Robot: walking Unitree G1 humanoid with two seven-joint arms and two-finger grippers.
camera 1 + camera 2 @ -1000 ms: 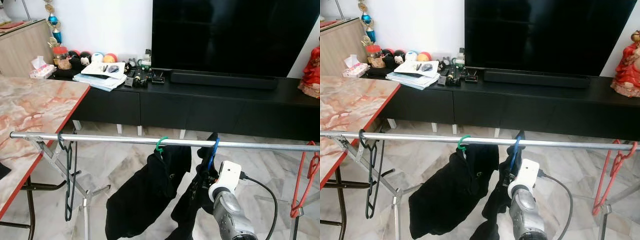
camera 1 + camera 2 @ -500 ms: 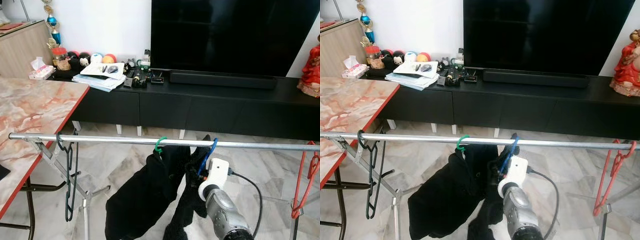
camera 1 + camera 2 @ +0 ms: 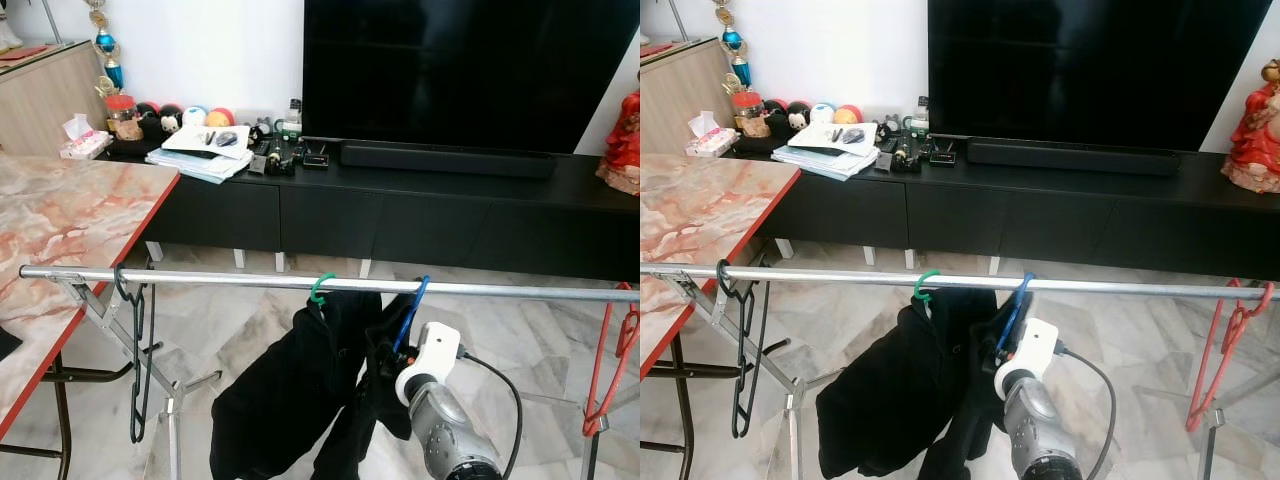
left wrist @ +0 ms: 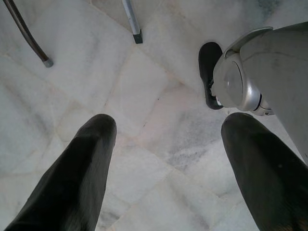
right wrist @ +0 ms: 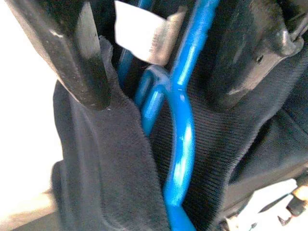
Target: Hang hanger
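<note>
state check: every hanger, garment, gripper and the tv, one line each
blue hanger: hook over the rail, black garment on it
right gripper: fingers open either side of the blue hanger's neck
green hanger: hooked on the rail, carrying a black garment
dark hanger: hooked on the rail, bare
red hanger: hooked on the rail, bare
left gripper: open, pointing at the floor
TV: screen dark

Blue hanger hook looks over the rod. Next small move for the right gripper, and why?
Probably just ease the open right gripper back down. The blue hanger already has its hook over the rod, beside the green hanger, with the black garment hanging below. The wrist view shows the fingers either side of the blue wire, so nothing seems left but to back away.
</note>
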